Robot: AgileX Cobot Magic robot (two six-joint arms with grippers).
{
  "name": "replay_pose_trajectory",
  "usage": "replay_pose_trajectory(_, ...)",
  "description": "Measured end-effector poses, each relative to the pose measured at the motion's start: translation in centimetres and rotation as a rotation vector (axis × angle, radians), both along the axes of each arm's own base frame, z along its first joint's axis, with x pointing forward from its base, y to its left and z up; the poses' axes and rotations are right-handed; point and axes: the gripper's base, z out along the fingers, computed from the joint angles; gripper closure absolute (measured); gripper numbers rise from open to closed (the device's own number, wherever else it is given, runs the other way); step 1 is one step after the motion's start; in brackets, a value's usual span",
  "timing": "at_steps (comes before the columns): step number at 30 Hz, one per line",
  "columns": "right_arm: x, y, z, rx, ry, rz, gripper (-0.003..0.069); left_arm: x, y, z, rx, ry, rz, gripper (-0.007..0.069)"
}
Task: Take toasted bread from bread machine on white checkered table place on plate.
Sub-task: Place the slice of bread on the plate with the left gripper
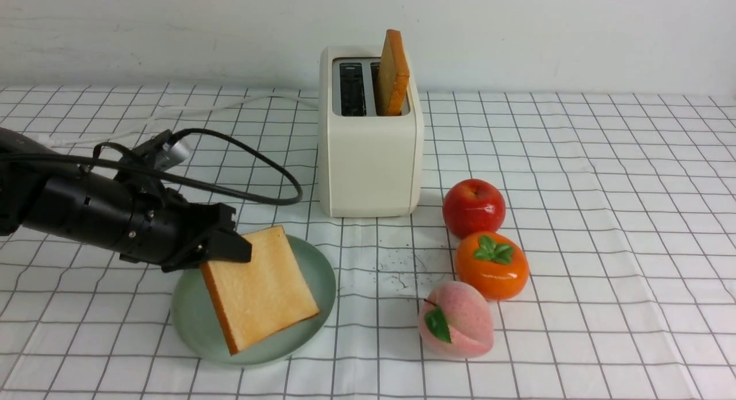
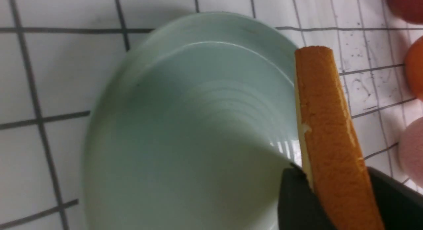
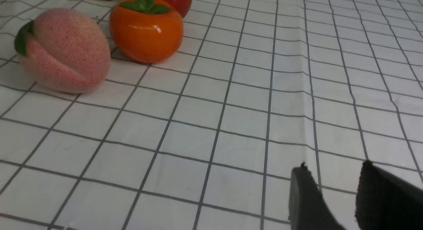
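Front view: left gripper (image 1: 225, 256) at the tilted slice (image 1: 261, 285) over the plate (image 1: 253, 357); whether jaws pinch or release, cannot tell. Lower flat, then free gently. Right gripper (image 3: 333, 190) spread.

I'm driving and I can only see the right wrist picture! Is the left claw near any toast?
Observer: Yes, the left claw has a slice of toast between its fingers, over the plate.
Operator: Ooh! Is there more toast anywhere?
Observer: Another slice is sticking up out of the toaster.
Operator: Which slot is it in? I can't see the slots!
Observer: The one on the robot's right; the other slot has no toast sticking out.
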Motion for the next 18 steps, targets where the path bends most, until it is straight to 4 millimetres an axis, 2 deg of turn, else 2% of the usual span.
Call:
replay_pose_trajectory(3, 0.0, 0.0, 0.0, 0.000, 0.000, 0.000, 0.0419, -0.2, 0.1, 0.2, 0.026, -0.010, -0.017, 0.0207)
replay_pose_trajectory(5, 0.0, 0.0, 0.0, 0.001, 0.000, 0.000, 0.0419, -0.3, 0.2, 1.1, 0.042, -0.039, -0.030, 0.0111)
replay_pose_trajectory(6, 0.0, 0.0, 0.0, 0.001, 0.000, 0.000, 0.0419, -0.4, 0.2, 1.4, 0.045, -0.049, -0.031, 0.0103)
replay_pose_trajectory(7, 0.0, 0.0, 0.0, 0.001, 0.000, 0.000, 0.0419, -0.5, 0.2, 2.7, 0.063, -0.092, -0.041, 0.0049)
replay_pose_trajectory(9, 0.0, 0.0, 0.0, 0.001, 0.000, 0.000, 0.0419, -0.8, 0.4, 4.0, 0.091, -0.140, -0.055, 0.0011)
replay_pose_trajectory(10, 0.0, 0.0, 0.0, 0.001, 0.000, 0.000, 0.0419, -1.3, 0.5, 6.2, 0.130, -0.215, -0.070, -0.0013)
replay_pose_trajectory(11, 0.0, 0.0, 0.0, 0.001, 0.000, 0.000, 0.0419, -1.5, 0.5, 6.8, 0.135, -0.234, -0.070, -0.0015)
replay_pose_trajectory(12, 0.0, 0.0, 0.0, 0.001, 0.000, 0.000, 0.0419, -2.3, 0.7, 9.2, 0.175, -0.318, -0.079, -0.0017)
replay_pose_trajectory(14, 0.0, 0.0, 0.0, 0.001, 0.000, 0.000, 0.0419, -4.0, 0.9, 12.4, 0.216, -0.432, -0.075, 0.0002)
replay_pose_trajectory(16, 0.0, 0.0, 0.0, 0.001, 0.000, 0.000, 0.0419, -5.8, 1.0, 14.8, 0.237, -0.519, -0.070, 0.0050)
replay_pose_trajectory(18, 0.0, 0.0, 0.0, 0.001, 0.000, 0.000, 0.0419, -7.9, 1.0, 17.2, 0.232, -0.590, -0.043, 0.0142)
